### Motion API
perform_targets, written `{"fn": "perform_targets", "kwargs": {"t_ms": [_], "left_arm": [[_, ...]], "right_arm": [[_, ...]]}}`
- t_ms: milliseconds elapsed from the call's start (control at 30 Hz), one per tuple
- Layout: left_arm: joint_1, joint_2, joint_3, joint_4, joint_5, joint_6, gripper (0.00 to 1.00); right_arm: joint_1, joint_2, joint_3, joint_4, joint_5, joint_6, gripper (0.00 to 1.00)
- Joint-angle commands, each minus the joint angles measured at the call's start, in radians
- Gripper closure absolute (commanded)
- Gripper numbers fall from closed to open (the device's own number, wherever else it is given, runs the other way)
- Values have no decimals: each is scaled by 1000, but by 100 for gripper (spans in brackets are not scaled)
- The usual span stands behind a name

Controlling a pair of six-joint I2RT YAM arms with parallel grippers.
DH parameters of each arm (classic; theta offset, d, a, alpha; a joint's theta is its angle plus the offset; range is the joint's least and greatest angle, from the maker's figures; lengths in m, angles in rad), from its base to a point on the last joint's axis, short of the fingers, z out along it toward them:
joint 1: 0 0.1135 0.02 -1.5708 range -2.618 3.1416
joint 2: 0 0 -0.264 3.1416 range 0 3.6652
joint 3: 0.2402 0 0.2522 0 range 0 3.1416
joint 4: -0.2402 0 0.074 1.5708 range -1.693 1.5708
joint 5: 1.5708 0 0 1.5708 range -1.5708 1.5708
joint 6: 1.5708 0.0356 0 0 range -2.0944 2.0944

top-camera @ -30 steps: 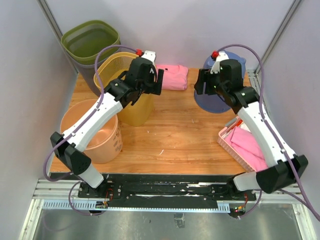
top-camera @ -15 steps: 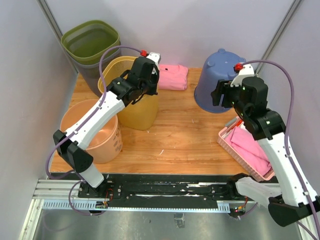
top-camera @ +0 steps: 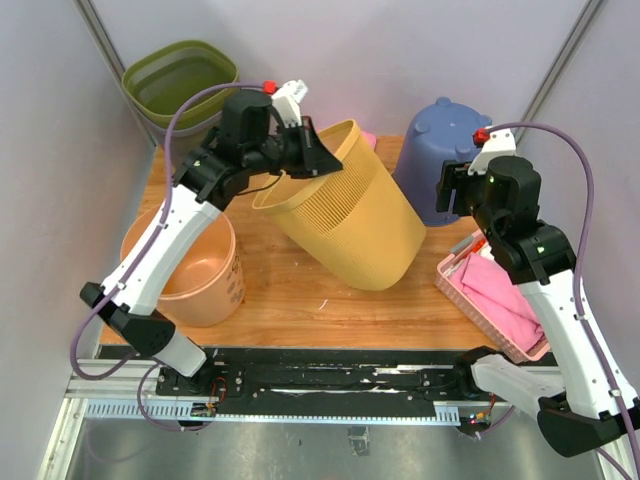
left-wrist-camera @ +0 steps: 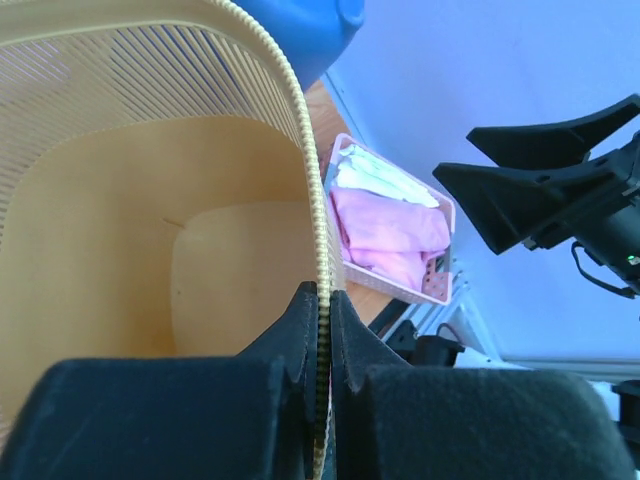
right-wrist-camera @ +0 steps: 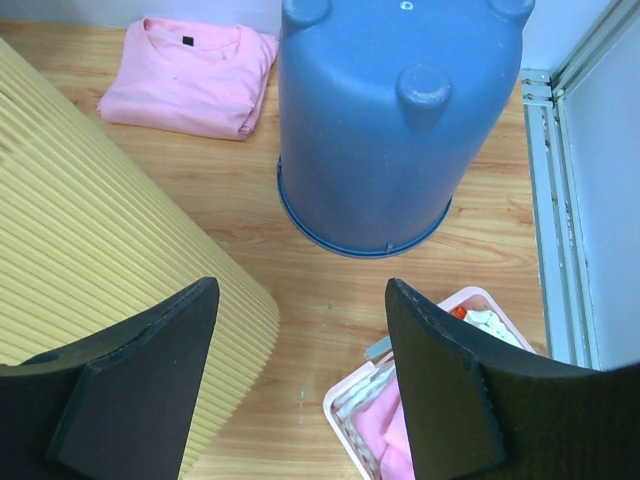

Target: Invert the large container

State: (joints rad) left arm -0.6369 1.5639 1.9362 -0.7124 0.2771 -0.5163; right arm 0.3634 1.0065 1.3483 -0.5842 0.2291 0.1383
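The large container is a yellow ribbed basket (top-camera: 350, 215). It hangs tilted over the table's middle, its mouth up toward the back left and its base down toward the front right. My left gripper (top-camera: 316, 157) is shut on its rim. In the left wrist view the two black fingers (left-wrist-camera: 322, 292) pinch the beaded rim, with the basket's inside (left-wrist-camera: 150, 200) on their left. My right gripper (top-camera: 455, 190) stands open to the right of the basket, holding nothing. In the right wrist view its fingers (right-wrist-camera: 300, 285) frame bare wood, and the basket's ribbed wall (right-wrist-camera: 100, 250) is at the left.
A blue bucket (top-camera: 440, 150) stands upside down at the back right. A pink tray of cloths (top-camera: 450, 275) sits at the right edge. At the left are a peach bucket (top-camera: 215, 290) and, behind it, a green bin (top-camera: 180, 85). A folded pink shirt (right-wrist-camera: 190, 75) lies at the back.
My left gripper closed on the yellow basket's rim, then lifted and tipped it toward the right. My right arm drew back from the blue bucket toward the right.
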Motion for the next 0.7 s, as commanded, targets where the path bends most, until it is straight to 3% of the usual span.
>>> {"fn": "perform_targets", "kwargs": {"t_ms": [0, 233, 367, 533, 667], "left_arm": [[110, -93, -143, 192, 193, -92, 100], [226, -99, -441, 432, 286, -131, 100], [260, -71, -486, 424, 250, -90, 99], [261, -58, -532, 345, -20, 72, 73], [261, -53, -587, 343, -91, 140, 44]], "right_arm": [[-15, 6, 46, -48, -3, -40, 30], [-16, 21, 45, -121, -58, -55, 30], [-18, 3, -1, -132, -127, -23, 30], [-19, -26, -67, -153, -125, -27, 30], [-24, -63, -119, -169, -193, 20, 29]]}}
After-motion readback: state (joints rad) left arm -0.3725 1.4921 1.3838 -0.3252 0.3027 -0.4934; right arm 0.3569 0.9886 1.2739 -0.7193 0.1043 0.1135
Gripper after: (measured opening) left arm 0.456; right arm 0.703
